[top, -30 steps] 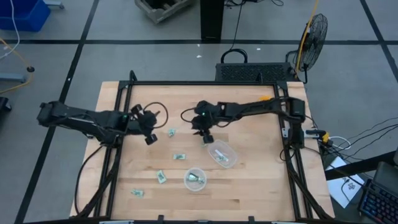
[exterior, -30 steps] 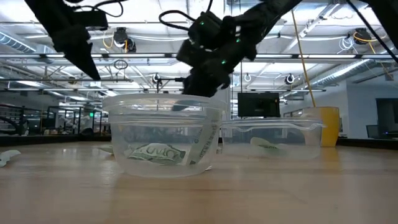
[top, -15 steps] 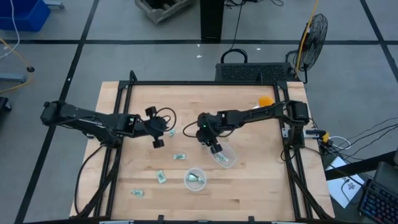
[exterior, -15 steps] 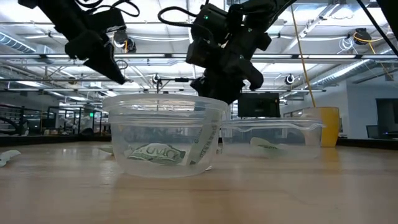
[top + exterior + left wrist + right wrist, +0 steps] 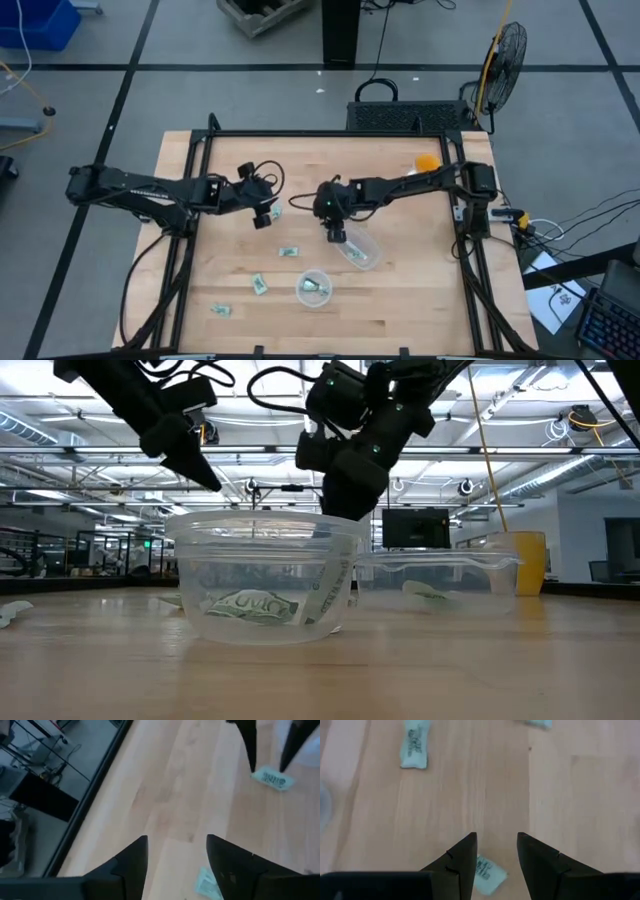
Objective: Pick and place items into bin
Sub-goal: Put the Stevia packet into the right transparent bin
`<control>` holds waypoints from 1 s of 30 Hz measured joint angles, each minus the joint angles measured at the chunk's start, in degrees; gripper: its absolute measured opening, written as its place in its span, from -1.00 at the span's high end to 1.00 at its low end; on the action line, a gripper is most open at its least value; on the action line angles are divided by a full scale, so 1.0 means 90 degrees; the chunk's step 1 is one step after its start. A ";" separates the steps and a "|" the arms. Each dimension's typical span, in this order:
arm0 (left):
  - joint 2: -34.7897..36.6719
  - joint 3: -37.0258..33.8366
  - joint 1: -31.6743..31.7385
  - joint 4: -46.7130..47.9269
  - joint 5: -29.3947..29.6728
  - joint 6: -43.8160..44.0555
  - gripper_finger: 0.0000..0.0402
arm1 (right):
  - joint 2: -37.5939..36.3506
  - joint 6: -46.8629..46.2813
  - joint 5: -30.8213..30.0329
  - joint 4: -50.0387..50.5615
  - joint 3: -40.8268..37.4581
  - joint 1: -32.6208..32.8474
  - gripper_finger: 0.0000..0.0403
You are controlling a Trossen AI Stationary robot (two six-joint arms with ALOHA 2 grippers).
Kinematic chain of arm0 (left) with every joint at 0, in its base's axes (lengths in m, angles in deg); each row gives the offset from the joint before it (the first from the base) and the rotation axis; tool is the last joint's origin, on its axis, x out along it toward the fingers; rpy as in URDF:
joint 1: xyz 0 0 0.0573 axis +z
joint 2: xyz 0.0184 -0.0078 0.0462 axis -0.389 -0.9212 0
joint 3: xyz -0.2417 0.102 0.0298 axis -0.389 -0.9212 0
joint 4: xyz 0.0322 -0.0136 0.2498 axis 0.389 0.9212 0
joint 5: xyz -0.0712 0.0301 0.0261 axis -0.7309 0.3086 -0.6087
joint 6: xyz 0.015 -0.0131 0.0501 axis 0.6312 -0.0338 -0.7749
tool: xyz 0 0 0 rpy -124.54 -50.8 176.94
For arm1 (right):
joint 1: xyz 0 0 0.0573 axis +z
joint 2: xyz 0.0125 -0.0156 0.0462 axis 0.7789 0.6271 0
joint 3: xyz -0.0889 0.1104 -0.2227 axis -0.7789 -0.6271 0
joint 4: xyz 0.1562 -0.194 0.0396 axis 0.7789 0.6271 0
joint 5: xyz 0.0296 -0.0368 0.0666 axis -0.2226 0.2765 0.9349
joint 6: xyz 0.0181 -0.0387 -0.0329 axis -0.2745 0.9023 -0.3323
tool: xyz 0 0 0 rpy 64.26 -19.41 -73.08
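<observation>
Small green-and-white wrapped items lie on the wooden table [image 5: 420, 300]. My left gripper [image 5: 177, 856] is open well above the table at mid-left, with one item [image 5: 207, 883] on the wood below its fingertips. My right gripper [image 5: 494, 855] is open at the table's middle, its fingers on either side of another item [image 5: 487, 870] that lies flat. More items [image 5: 290, 252] [image 5: 259, 284] [image 5: 221, 311] lie toward the near left. Two clear round bins stand near the middle: one upright [image 5: 315, 288] with an item inside, one [image 5: 358, 250] beside my right gripper.
An orange cup [image 5: 427, 162] stands at the far right. A black frame [image 5: 200, 150] runs along the table's edges. In the low view the nearer bin [image 5: 265, 575] stands in front, with both grippers above and behind it. Bare wood lies along the near right.
My left gripper has moved toward the table's right edge, over the item at mid-left. My right gripper has shifted a little toward the near edge, beside the clear bin.
</observation>
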 joint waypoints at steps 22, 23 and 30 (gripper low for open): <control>-0.0005 0.0000 0.0244 0.0078 -0.0053 0.0027 -0.04 | 0.0008 -0.0156 -0.0492 0.0187 -0.0168 0.0981 0.34; -0.0005 0.0000 0.0244 0.0078 -0.0053 0.0031 -0.04 | 0.0008 -0.0102 -0.0471 0.0184 -0.0168 0.0992 0.34; -0.0005 0.0002 0.0244 0.0079 -0.0063 0.0286 -0.04 | 0.0031 0.0102 -0.0517 0.0107 -0.0168 0.0865 0.34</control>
